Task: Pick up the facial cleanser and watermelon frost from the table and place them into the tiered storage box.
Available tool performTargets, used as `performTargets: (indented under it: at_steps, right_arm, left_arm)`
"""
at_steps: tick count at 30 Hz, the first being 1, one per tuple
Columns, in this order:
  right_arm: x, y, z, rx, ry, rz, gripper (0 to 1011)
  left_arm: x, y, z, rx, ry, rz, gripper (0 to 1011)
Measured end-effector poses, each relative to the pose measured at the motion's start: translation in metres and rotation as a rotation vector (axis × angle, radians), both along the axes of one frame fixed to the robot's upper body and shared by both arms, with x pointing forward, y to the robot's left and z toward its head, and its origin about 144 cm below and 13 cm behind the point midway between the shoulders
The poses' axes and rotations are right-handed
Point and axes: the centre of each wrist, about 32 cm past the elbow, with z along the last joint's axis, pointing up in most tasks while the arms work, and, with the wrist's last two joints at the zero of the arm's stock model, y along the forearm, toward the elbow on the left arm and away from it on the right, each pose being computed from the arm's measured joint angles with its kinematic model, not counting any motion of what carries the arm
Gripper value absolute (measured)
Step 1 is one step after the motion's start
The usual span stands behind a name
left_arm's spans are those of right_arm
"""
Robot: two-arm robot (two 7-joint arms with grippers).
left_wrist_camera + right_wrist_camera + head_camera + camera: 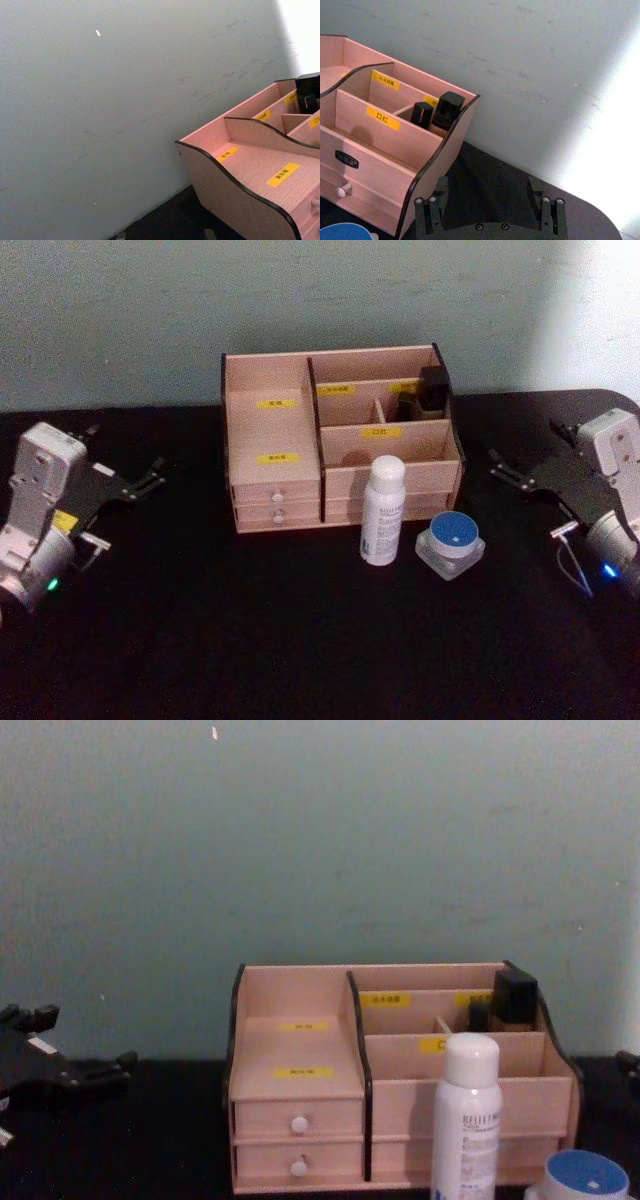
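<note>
When choosing an arm, go by side. Find white bottle [383, 510] upright on black table [250, 640], long axis vertical, just in front of tiered storage box [270, 440] and right of its centre divider. Find blue-lidded jar [451, 543] squat on table just beside bottle, on robot's right of it and slightly nearer to robot. Cannot tell from labels which of the two is facial cleanser and which watermelon frost.

Locate right gripper [525, 447] out at right side of table, about level with box, spread wide, holding nothing, pointing inward. Confirm in right wrist view: fingers [430, 212] well apart, curved end panel of box ahead, edge of blue lid at one corner. Locate left gripper [120, 453] at far left of table, likewise spread and empty, well apart from both items.

Judge right arm nearer to both. From that side, expect jar first in reach, inward and toward robot, with bottle just beyond it. For bottle, plan a sideways pinch across body, since tall narrow form may topple. Guard against brushing jar on approach to bottle. For placing, note dark containers [449, 107] already in rear right compartment; prefer front right compartment or left tier.
</note>
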Motion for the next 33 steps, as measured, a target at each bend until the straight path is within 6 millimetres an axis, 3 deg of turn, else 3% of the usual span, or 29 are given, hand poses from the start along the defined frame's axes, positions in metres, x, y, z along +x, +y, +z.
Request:
performTargets:
  at_steps: [8,20,26,33]
  right_arm:
    - [-0.008,-0.003,0.005,0.03,-0.008,0.007,1003]
    - [-0.044,-0.01,0.023,0.094,-0.004,0.042,1003]
    - [-0.059,-0.006,0.03,0.123,0.004,0.131,1003]
    - [-0.062,0.003,0.031,0.133,0.019,0.233,1002]
  left_arm:
    - [0.0,0.0,0.0,0.0,0.0,0.0,1001]
    - [0.0,0.0,0.0,0.0,0.0,0.0,1001]
    - [0.0,0.0,0.0,0.0,0.0,0.0,1001]
    - [0.0,0.0,0.0,0.0,0.0,0.0,1001]
